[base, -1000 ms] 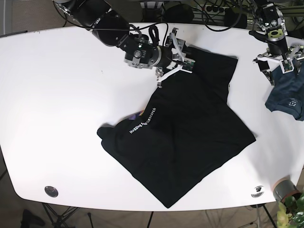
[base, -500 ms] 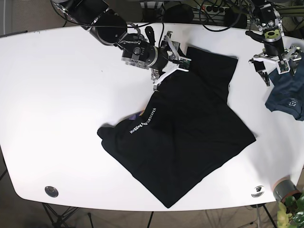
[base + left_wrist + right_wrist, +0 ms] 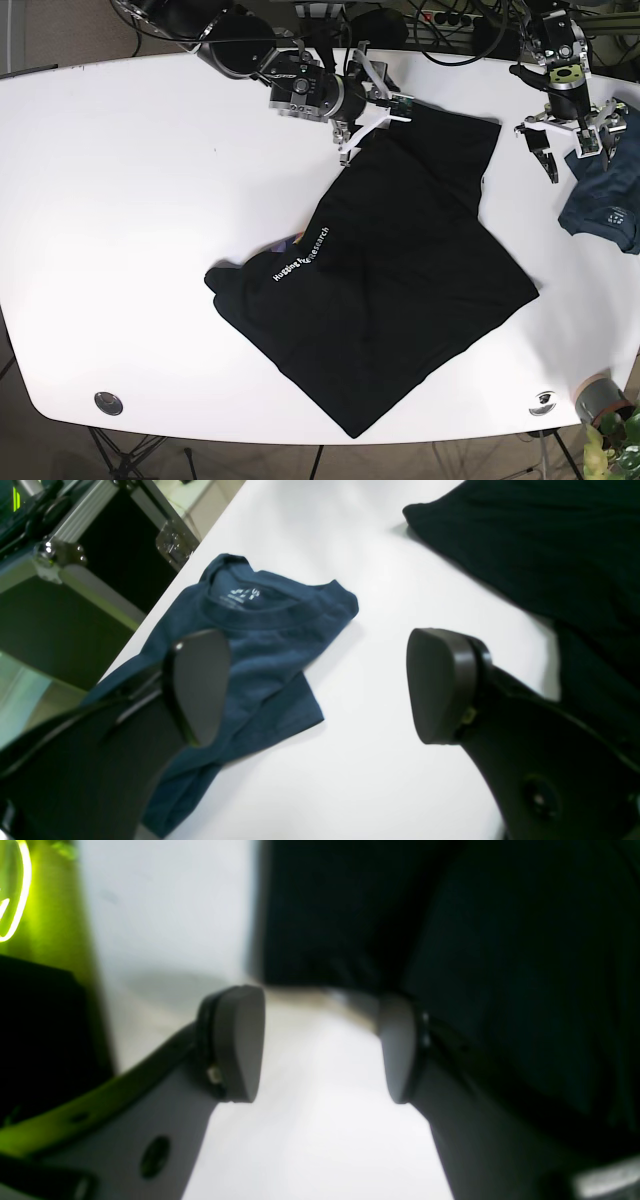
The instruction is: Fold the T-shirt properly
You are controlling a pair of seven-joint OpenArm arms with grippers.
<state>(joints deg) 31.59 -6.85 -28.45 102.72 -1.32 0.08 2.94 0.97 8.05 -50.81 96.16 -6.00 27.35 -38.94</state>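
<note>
The black T-shirt (image 3: 400,270) lies spread and partly folded on the white table (image 3: 120,200), with white lettering near its left edge. My right gripper (image 3: 372,128) is open at the shirt's far top edge. In the right wrist view (image 3: 320,1052) bare table shows between its fingers, and the black cloth (image 3: 450,915) lies just beyond and to the right. My left gripper (image 3: 578,155) is open and empty, hovering over the table. In the left wrist view (image 3: 320,685) it sits between a blue shirt and the black shirt's sleeve (image 3: 540,555).
A folded dark blue shirt (image 3: 605,195) lies at the table's right edge and also shows in the left wrist view (image 3: 265,630). A metal-edged case (image 3: 60,580) stands beyond that edge. A grey cup (image 3: 598,398) and two round discs (image 3: 108,402) sit along the front edge.
My right gripper has drawn back along the shirt toward its far top edge. My left gripper has shifted slightly left and back from the blue shirt. The black shirt has not moved.
</note>
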